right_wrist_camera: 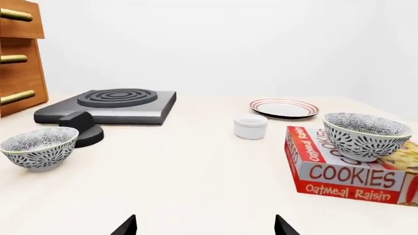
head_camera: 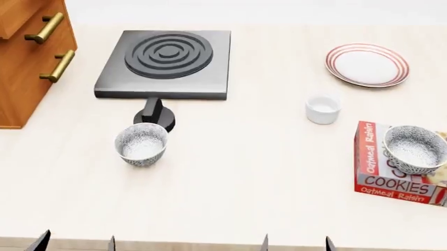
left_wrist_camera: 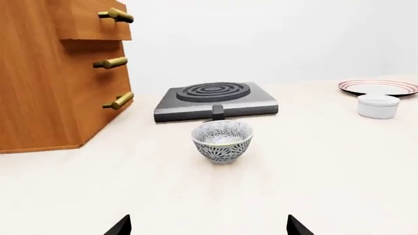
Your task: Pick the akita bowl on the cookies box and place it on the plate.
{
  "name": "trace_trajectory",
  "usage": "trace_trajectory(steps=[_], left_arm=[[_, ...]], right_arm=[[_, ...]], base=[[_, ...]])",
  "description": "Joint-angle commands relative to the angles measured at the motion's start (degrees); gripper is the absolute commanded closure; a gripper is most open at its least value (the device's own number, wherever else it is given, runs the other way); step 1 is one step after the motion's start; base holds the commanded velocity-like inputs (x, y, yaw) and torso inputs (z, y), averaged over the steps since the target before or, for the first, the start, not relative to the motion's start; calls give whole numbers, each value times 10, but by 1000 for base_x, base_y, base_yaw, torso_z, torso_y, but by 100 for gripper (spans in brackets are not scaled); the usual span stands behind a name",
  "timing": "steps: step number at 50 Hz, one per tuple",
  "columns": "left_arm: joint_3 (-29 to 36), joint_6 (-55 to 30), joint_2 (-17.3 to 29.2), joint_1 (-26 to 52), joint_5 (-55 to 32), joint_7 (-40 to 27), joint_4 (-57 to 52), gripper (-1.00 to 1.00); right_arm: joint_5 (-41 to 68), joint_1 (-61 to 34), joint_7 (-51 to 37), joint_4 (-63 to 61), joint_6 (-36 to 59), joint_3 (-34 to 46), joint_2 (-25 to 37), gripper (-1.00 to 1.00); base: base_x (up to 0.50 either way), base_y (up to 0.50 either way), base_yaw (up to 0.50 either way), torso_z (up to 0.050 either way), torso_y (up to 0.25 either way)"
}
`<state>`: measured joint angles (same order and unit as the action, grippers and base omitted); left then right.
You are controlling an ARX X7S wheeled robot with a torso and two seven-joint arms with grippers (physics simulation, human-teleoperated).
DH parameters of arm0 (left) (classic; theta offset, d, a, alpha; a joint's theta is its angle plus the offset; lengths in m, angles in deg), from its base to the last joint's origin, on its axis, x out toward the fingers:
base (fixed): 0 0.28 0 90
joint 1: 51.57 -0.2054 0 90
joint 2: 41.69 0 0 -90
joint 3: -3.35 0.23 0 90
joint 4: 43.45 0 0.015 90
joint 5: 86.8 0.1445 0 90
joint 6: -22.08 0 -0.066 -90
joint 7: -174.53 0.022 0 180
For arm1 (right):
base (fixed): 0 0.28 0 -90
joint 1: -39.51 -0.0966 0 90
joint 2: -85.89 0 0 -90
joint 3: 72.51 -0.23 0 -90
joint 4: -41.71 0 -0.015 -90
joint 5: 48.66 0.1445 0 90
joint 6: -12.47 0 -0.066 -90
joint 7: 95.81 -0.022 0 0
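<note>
Akita bowl (head_camera: 415, 148): upright on the cookies box (head_camera: 391, 178), untouched. Plate (head_camera: 367, 64): bare, beyond a white ramekin (head_camera: 323, 109). Twin bowl (head_camera: 142, 145): on the counter (head_camera: 265, 172) by the hotplate (head_camera: 166, 63). Left claw (left_wrist_camera: 207, 227), right claw (right_wrist_camera: 204, 226): tips apart, holding nothing. Nothing done; pick and placement remain.

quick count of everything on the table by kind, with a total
patterned bowls: 2, one on the cookies box, one near the stove knob
ramekin: 1
plate: 1
cookies box: 1
hotplate stove: 1
wooden drawer cabinet: 1
total: 7
</note>
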<state>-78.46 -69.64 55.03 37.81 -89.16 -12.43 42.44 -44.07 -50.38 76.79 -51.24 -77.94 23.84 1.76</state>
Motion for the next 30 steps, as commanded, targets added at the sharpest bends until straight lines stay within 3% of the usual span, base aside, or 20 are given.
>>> trace_trajectory(steps=[1,7,14,22,30], left_arm=[[-4,-89,22,0,6,-17,-159,-100],[-26,-208,38,20,-39,-6,-307,-100],[-50,-273,46,50,-62,-17,-399,-100],[-81,-328,51,82,-94,-22,-436,-100],[-91,-327,56,92,-95,-27,-425,-100]], right_arm=[[14,8,-20,-147,45,-12,23,-100],[29,-1,-31,-317,151,-26,48,-100],[66,-26,-40,-416,240,-51,68,-100],[73,-40,-51,-467,290,-57,88,-100],[74,-44,-54,-473,301,-57,97,-100]], base=[[453,0,0,0,0],[500,0,0,0,0],[500,0,0,0,0],[500,0,0,0,0],[500,0,0,0,0]])
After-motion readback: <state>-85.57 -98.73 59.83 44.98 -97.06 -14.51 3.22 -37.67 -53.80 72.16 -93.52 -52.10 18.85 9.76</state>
